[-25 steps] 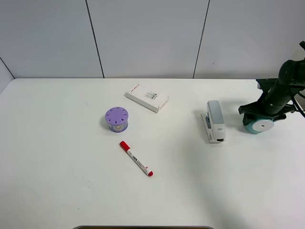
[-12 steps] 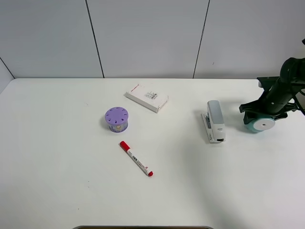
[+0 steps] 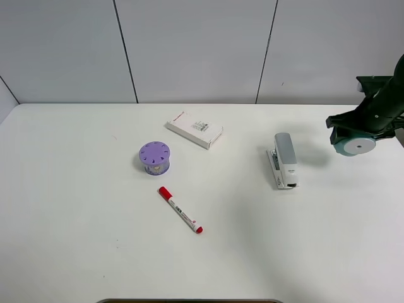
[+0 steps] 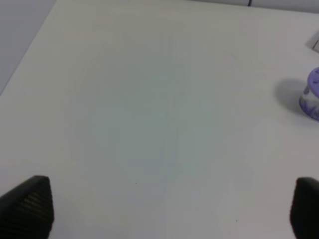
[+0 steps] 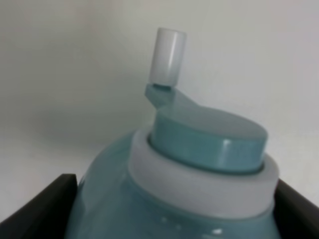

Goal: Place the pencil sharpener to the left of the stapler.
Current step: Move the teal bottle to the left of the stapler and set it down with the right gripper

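From the high camera I see the right gripper (image 3: pixel 355 134) clamped on the pencil sharpener (image 3: pixel 357 146), white face toward me, near the far right edge of the table (image 3: pixel 76 189) and apparently raised off it. It sits well to the right of the stapler (image 3: pixel 285 160). A white box (image 3: pixel 195 129), a purple cylinder (image 3: pixel 154 156) and a red marker (image 3: pixel 180 210) lie further left. On the left wrist camera, the left gripper (image 4: pixel 167 206) stands spread wide over bare tabletop, gripping nothing, with the purple cylinder at the frame's edge. On the right wrist camera, the black fingers (image 5: pixel 45 204) press both sides of the teal body, its crank knob pointing away.
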Tool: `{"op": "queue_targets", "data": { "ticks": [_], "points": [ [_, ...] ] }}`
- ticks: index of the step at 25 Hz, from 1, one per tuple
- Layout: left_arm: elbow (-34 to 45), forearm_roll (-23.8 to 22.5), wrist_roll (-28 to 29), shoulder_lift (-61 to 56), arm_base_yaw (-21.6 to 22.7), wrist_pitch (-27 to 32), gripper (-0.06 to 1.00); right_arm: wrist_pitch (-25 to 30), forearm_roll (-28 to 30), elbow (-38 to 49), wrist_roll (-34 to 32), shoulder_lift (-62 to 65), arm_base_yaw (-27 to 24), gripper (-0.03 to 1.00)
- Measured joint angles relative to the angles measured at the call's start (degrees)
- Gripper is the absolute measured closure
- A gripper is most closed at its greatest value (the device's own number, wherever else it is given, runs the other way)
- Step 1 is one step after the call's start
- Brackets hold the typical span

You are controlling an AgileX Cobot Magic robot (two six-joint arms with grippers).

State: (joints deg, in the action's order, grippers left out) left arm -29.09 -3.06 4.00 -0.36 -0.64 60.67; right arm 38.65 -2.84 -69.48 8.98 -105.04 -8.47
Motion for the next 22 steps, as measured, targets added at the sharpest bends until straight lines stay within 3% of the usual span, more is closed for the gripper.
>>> {"op": "queue_targets", "data": {
  "ticks": [7,22],
  "points": [
    [0.0,0.0,0.0,0.0,0.0,0.0,-0.01,5.6,-0.4,-3.3,-3.0,3.3,4.0,0.29],
    [0.0,0.0,0.0,0.0,0.0,0.0,-0.01,11.4,-1.4,-16.2,-13.4,2.4,20.7,0.29]
  ]
}}
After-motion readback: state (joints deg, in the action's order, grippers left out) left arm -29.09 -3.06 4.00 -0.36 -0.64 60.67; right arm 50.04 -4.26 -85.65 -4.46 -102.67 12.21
